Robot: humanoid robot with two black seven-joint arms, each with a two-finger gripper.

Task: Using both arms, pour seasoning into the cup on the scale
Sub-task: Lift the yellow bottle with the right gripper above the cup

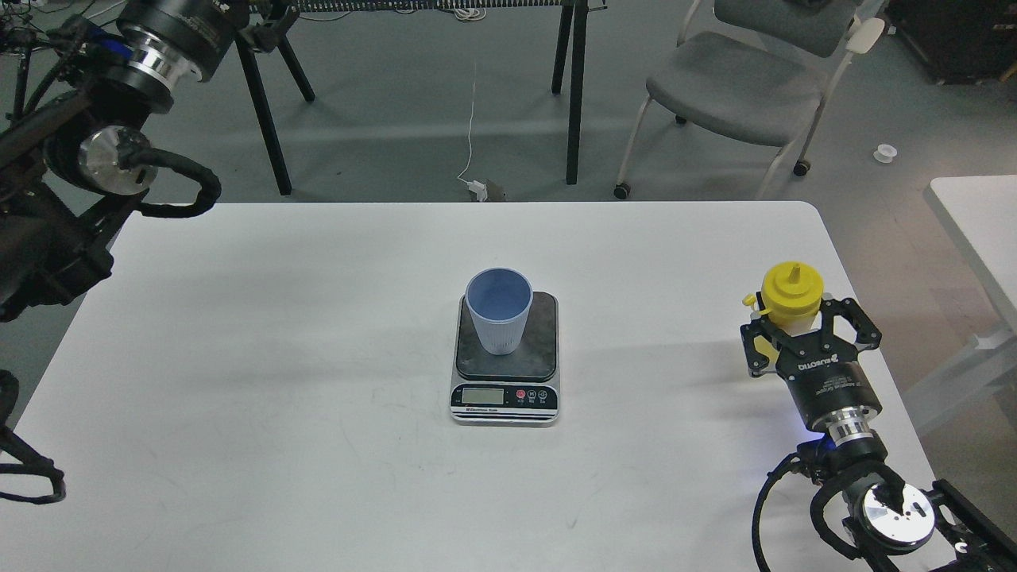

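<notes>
Near the camera, at the lower right, the right arm rises from the frame's bottom corner, its silver wrist ring just below the black gripper body. The right gripper (797, 318) stands at the table's right edge with its two claw fingers spread to either side of the seasoning bottle (791, 295), one finger (759, 343) on the bottle's left and the other on its right. The jaws bracket the yellow bottle closely, but whether the pads actually press on its sides cannot be told from this angle. The bottle stands upright, its pointed nozzle up and its small tethered cap hanging off to the left. Further in, at the middle of the white table (278, 357), the scale (506, 397) sits with its silver front panel, display and buttons facing the camera. The light blue cup (498, 311) stands upright on the scale's dark platform, toward the back left part, its mouth open upward. The cup and scale are well apart from the bottle and from both arms. High on the left, the left arm comes in from the frame's edge above the table's left corner. The left gripper (270, 28) reaches the top of the frame, large and cut off there, so its jaws cannot be judged. Beyond the table stands a grey chair (735, 83).
</notes>
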